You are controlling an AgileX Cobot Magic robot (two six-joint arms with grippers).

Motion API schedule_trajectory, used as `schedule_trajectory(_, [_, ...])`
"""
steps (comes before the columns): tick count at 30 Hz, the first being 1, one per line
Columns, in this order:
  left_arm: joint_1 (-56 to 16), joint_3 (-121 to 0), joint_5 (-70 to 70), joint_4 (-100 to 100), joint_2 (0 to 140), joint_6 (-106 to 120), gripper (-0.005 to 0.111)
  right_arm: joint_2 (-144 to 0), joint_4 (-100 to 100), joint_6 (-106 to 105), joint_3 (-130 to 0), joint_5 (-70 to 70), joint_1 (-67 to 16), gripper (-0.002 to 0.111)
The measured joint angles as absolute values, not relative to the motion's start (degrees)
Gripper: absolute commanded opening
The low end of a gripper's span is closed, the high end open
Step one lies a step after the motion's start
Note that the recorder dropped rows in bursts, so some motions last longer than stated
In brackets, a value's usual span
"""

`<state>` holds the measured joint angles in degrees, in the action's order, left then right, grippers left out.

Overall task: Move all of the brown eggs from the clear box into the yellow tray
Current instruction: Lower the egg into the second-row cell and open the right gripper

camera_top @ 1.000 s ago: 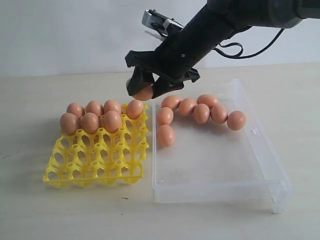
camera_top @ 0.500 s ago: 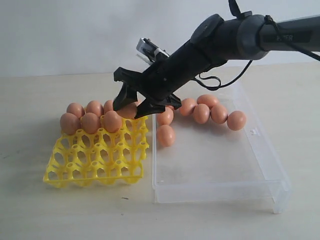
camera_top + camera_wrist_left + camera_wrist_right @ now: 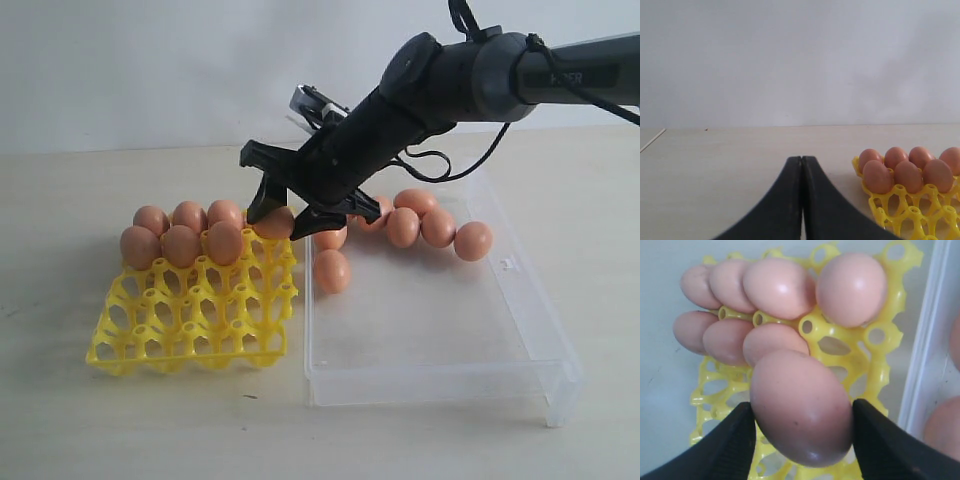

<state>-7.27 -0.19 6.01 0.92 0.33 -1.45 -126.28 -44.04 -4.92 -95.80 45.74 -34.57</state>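
Observation:
My right gripper (image 3: 283, 215) (image 3: 802, 412) is shut on one brown egg (image 3: 275, 224) (image 3: 800, 405), its fingers (image 3: 737, 440) pressing both sides. It holds the egg just above the yellow tray (image 3: 190, 315) (image 3: 855, 352), over the tray's far right corner, next to the clear box. Seven eggs sit in the tray's two far rows (image 3: 181, 245) (image 3: 780, 287). Several more eggs (image 3: 438, 227) lie in the far part of the clear box (image 3: 440, 385), one apart nearer the tray (image 3: 331, 271). My left gripper (image 3: 802, 160) is shut and empty, off to the side of the tray (image 3: 910, 215).
The tray's near rows of cups (image 3: 180, 335) stand unfilled. The box's near half (image 3: 420, 320) holds no eggs. The box wall (image 3: 920, 355) runs close beside the tray. A pale tabletop (image 3: 730, 160) spreads around both, with a white wall behind.
My right gripper lowered the egg a little over the tray's far right corner. The left gripper's view gives no earlier frame.

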Motion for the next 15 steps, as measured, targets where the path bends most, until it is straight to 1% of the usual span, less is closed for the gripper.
schedule_trajectory(7, [-7.27,-0.19,6.01,0.92,0.33,-1.45,0.000,-126.28,-43.05,-1.59,-95.80,48.17,-34.57,0.017])
schedule_trajectory(9, [-7.27,-0.19,6.01,0.92,0.33,-1.45,0.000,-126.28,-42.79,-1.08,-95.80,48.30,-34.57,0.022])
schedule_trajectory(13, [-7.27,-0.19,6.01,0.92,0.33,-1.45,0.000,-126.28,-42.64,-0.78,-95.80,48.40,-34.57,0.038])
schedule_trajectory(15, [-7.27,-0.19,6.01,0.92,0.33,-1.45,0.000,-126.28,-42.48,-0.68,-95.80,48.40,-34.57,0.045])
